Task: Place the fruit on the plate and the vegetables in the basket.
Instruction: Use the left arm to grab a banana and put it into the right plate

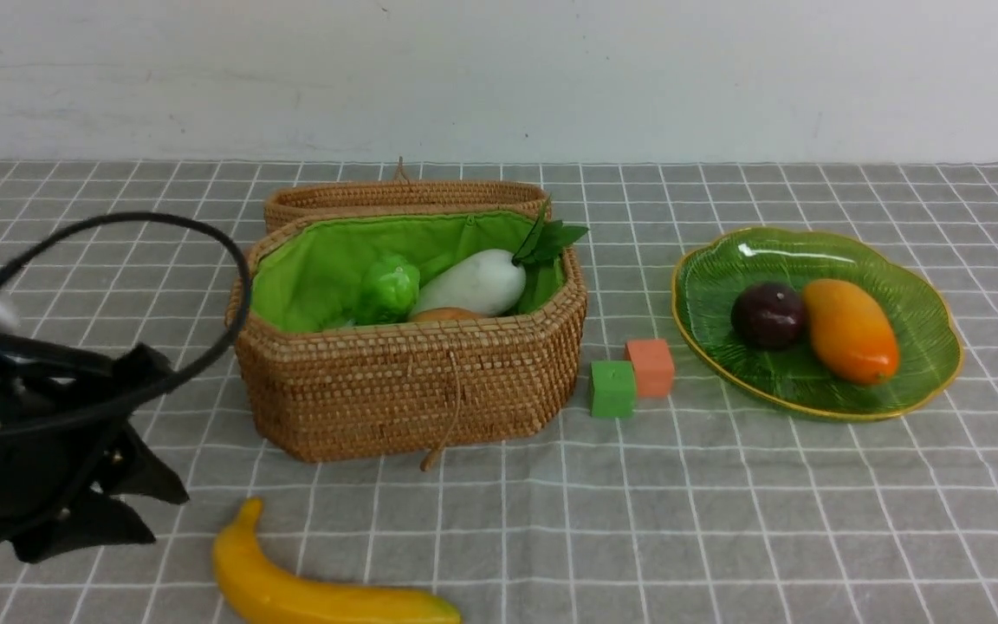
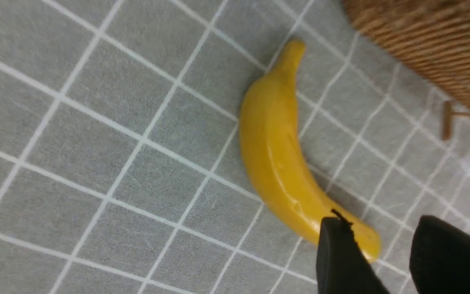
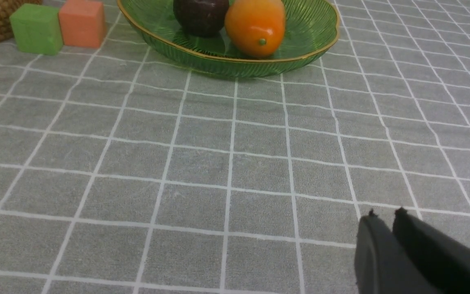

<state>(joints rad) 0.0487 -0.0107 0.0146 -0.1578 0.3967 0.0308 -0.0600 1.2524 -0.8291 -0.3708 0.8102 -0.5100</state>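
Note:
A yellow banana (image 1: 308, 589) (image 2: 276, 155) lies on the cloth near the front edge, in front of the basket (image 1: 412, 390). My left gripper (image 1: 165, 517) (image 2: 382, 220) hovers just left of it, open, with nothing between its fingers. One finger overlaps the banana's blunt end in the left wrist view. The basket holds a green gourd (image 1: 388, 290), a white radish (image 1: 473, 282) and an orange-brown vegetable (image 1: 445, 315). The green plate (image 1: 811, 260) (image 3: 300, 24) carries a dark plum (image 1: 767, 315) (image 3: 200, 14) and a mango (image 1: 850, 331) (image 3: 255, 24). My right gripper (image 3: 386, 213) is shut and empty, low over bare cloth in front of the plate.
A green cube (image 1: 612, 388) (image 3: 36, 28) and an orange cube (image 1: 651, 367) (image 3: 82, 22) sit side by side between basket and plate. The basket's lid (image 1: 404, 195) lies open behind it. A black cable loop (image 1: 204, 234) from the left arm arches near the basket's left end.

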